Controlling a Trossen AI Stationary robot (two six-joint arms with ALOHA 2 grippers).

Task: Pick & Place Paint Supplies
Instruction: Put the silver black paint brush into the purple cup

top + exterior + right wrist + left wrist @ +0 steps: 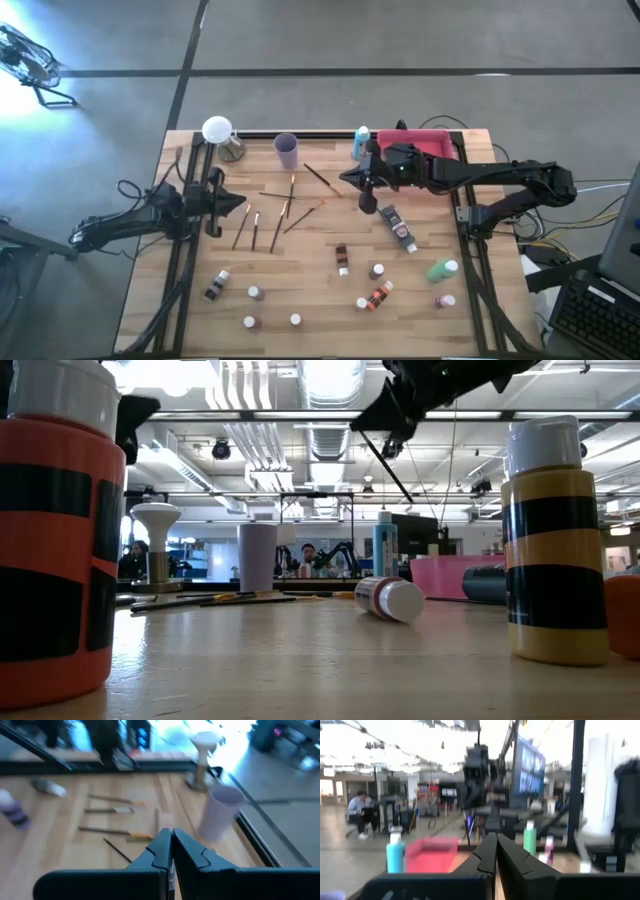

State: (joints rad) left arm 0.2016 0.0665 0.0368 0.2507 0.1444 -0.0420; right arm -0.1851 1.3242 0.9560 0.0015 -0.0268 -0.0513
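My right gripper [350, 180] hangs above the middle of the table, near the lilac cup [286, 150], shut on a thin dark brush [397, 478]. The pink tray [415, 145] lies behind it at the far right, with a blue bottle [361, 143] standing at its left end. Several brushes [270, 215] lie flat left of centre. A dark tube [398, 228] and small white-capped bottles [378, 270] are scattered over the near half. My left gripper [228, 208] waits shut at the table's left side. My right gripper pinches the thin brush between its two shut fingers [171, 845], near the brush's upper end [380, 452]. The brush slants down below the fingers, and its lower tip [411, 501] is lifted clear of the table.
A white mushroom-shaped lamp [218, 130] stands at the far left by the cup. A green bottle [443, 270] lies near the right edge. In the low view an orange bottle [60, 530] and a yellow one [555, 540] stand close to the near edge, with another bottle [390, 598] lying between them.
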